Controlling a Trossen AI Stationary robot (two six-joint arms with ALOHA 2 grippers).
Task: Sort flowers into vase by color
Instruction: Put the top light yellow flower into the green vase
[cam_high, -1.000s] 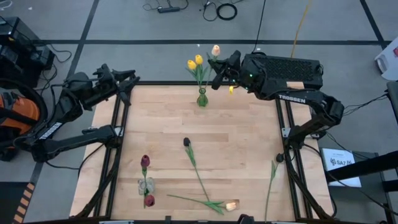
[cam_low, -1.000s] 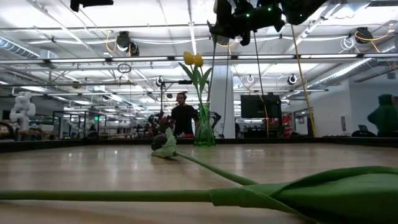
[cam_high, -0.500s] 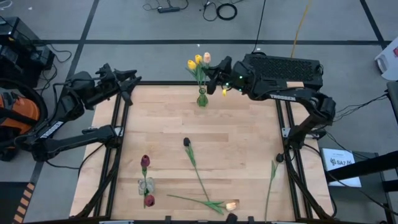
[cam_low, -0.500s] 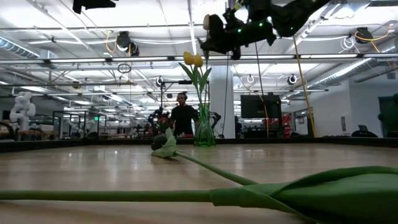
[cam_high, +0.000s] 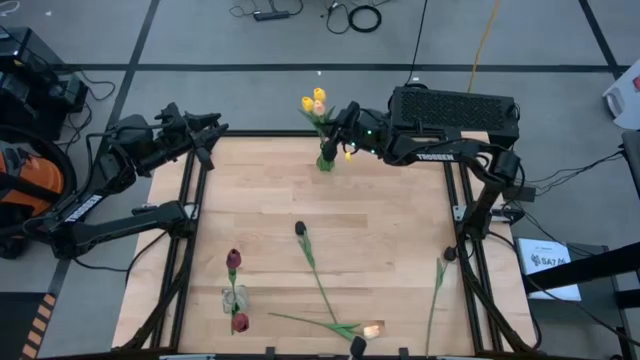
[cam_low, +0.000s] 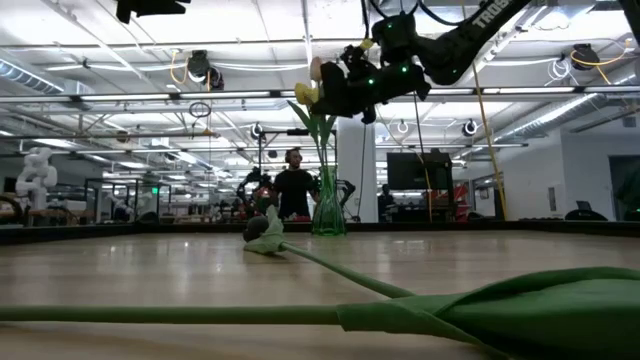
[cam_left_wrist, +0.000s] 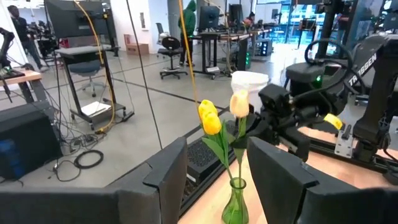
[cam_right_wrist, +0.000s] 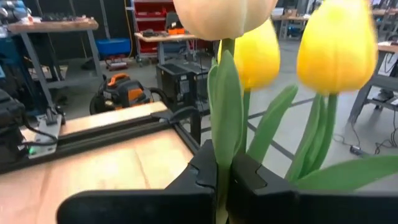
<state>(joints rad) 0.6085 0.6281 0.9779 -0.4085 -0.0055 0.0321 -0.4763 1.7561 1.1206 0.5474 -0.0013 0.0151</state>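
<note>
Moving left since a second ago, the right gripper (cam_high: 338, 128) now hangs above the green glass vase (cam_high: 325, 160) at the table's far edge. Its jaws pinch the peach tulip's (cam_right_wrist: 225, 15) stem tight, beside two yellow tulips (cam_high: 313, 100). "TROSSEN" shows on its arm. Far left, the left gripper (cam_high: 205, 135) waits, jaws wide, holding nothing.

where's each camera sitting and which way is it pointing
High: overhead, straight down on the table; both arms show.
Low: at tabletop height, looking across; the right gripper comes in from above.
Left wrist: on the waiting left arm, past its open fingers.
Right wrist: fingers shut on the peach tulip.
All four share the green vase with yellow tulips.
</note>
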